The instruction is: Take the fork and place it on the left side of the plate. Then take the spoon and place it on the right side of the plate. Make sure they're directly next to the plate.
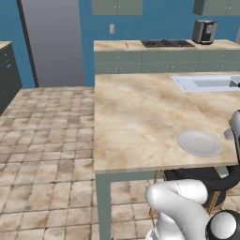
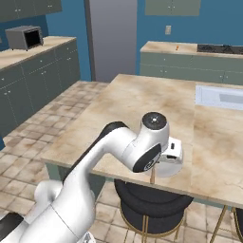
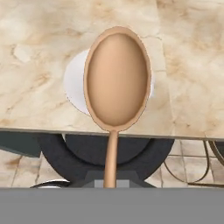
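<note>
Gripping the spoon (image 3: pixel 117 83) by its thin handle, the gripper (image 3: pixel 111 186) has its fingers clenched tight, though the tips themselves are hard to make out at the bottom of the hand view. The spoon's bowl points away from the hand, above the plate (image 3: pixel 74 85), which lies on the marble counter (image 3: pixel 39 52) close to its near edge. From the left base view the plate (image 1: pixel 200 143) sits flat near that edge, above a dark round stool (image 1: pixel 197 180). A sink (image 1: pixel 208 83) is set into the counter further back.
</note>
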Motion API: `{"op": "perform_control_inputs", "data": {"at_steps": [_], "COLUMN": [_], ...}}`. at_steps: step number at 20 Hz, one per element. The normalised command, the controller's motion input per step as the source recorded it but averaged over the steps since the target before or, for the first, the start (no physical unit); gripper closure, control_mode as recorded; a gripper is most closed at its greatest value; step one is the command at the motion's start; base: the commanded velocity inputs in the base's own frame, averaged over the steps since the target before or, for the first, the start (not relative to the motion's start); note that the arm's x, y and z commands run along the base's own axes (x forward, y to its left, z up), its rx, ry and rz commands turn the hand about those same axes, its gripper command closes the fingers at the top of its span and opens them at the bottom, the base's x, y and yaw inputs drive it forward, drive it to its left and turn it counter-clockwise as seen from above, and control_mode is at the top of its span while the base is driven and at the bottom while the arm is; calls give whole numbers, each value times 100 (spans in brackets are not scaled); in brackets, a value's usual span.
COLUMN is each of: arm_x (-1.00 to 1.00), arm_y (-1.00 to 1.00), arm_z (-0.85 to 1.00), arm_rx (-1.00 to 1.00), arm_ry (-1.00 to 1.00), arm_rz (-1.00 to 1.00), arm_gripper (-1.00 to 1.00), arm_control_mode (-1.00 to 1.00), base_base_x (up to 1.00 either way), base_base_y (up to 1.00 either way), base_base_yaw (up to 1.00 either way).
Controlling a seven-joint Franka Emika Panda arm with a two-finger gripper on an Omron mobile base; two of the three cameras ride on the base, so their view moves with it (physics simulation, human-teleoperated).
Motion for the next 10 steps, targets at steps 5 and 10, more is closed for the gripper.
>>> {"op": "perform_control_inputs", "data": {"at_steps": [5, 10], "arm_x": [43, 51], "arm_y": [-56, -42], "arm_z": [-35, -33], "arm_rx": [-4, -4], "arm_ry": [7, 3], "arm_rz": [0, 0], "arm_gripper": [100, 100], "arm_control_mode": [-100, -100], "base_base_x": [0, 0], "base_base_y": [0, 0], "base_base_yaw": [0, 0]}}
